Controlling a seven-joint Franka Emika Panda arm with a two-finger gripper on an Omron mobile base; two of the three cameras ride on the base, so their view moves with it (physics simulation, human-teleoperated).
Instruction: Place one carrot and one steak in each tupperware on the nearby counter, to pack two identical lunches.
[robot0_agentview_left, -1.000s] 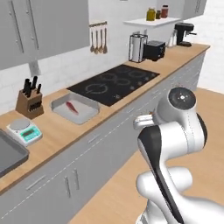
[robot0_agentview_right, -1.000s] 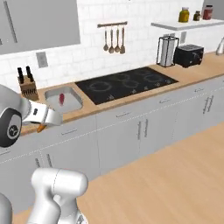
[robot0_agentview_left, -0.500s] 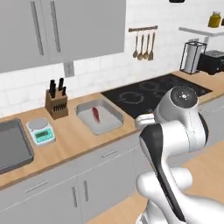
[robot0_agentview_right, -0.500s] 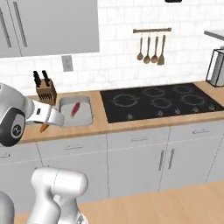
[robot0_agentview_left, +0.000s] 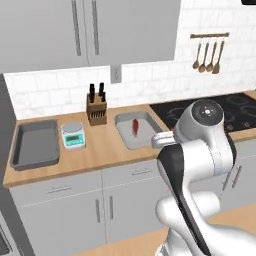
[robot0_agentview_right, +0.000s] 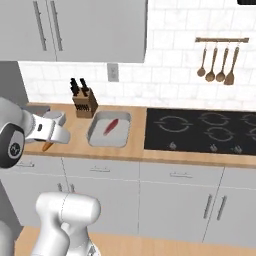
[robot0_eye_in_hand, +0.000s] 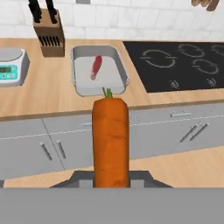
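My gripper (robot0_eye_in_hand: 111, 178) is shut on a bright orange carrot (robot0_eye_in_hand: 111, 140) that points up the middle of the hand view, out in front of the cabinet fronts. In the right base view the carrot (robot0_agentview_right: 46, 146) hangs under the gripper (robot0_agentview_right: 50, 141) at the counter's front edge. A grey tupperware (robot0_eye_in_hand: 111, 78) lies on the wooden counter (robot0_eye_in_hand: 52, 94) beyond the carrot tip, with one red steak (robot0_eye_in_hand: 96, 66) in it. The same tupperware (robot0_agentview_left: 144, 134) with its steak (robot0_agentview_left: 134, 127) sits beside the stove. A second tupperware (robot0_agentview_left: 34, 144) lies at the counter's left end, nothing showing in it.
A knife block (robot0_eye_in_hand: 49, 34) stands against the tiled wall, left of the steak's container. A green-faced kitchen scale (robot0_eye_in_hand: 9, 65) sits further left. The black cooktop (robot0_eye_in_hand: 179, 61) lies on the right, with wooden spoons (robot0_agentview_right: 217, 62) hanging above it. Grey wall cabinets (robot0_agentview_left: 90, 30) hang overhead.
The whole picture has shifted: the base has driven left along the counter, bringing the second container fully into view. The carrot stays in the shut gripper.
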